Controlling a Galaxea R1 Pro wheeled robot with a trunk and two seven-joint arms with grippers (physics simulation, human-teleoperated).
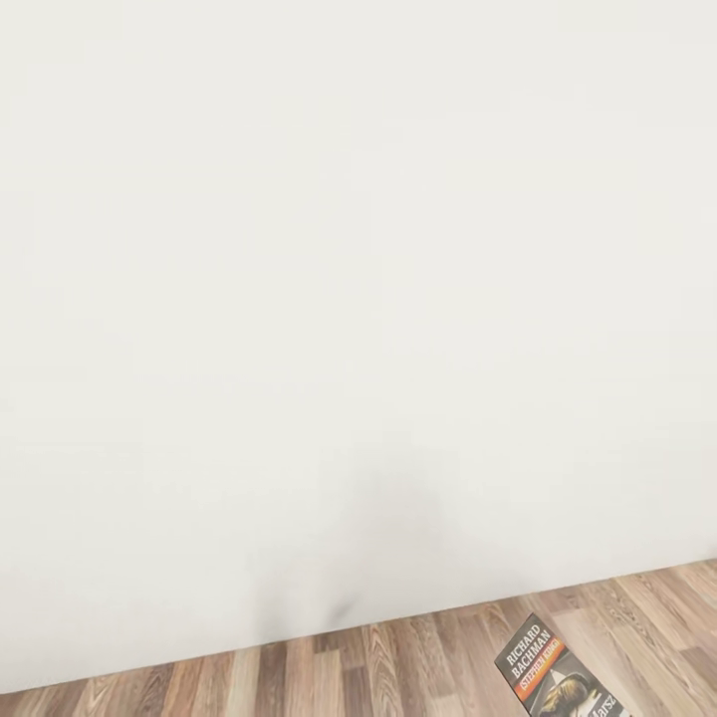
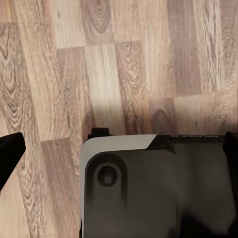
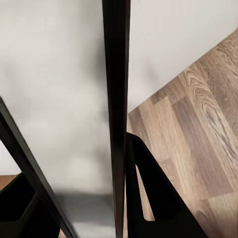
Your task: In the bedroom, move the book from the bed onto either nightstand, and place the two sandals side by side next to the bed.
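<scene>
We see the book [image 1: 558, 669] at the lower right of the head frame, held edge-on between the right tool's [image 3: 120, 163] closed fingers over the floor [image 1: 299, 677]; facing a blank wall [image 1: 349, 249], we risk dropping it, and the left tool's state we cannot tell.

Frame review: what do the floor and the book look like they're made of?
The floor looks like matte wood plank or laminate: grey-brown boards with grain and staggered joints. The book looks like a thick paperback with a printed card cover, dark with white lettering and an orange band; a pale streak across the cover suggests a slight gloss, though that is uncertain.
</scene>
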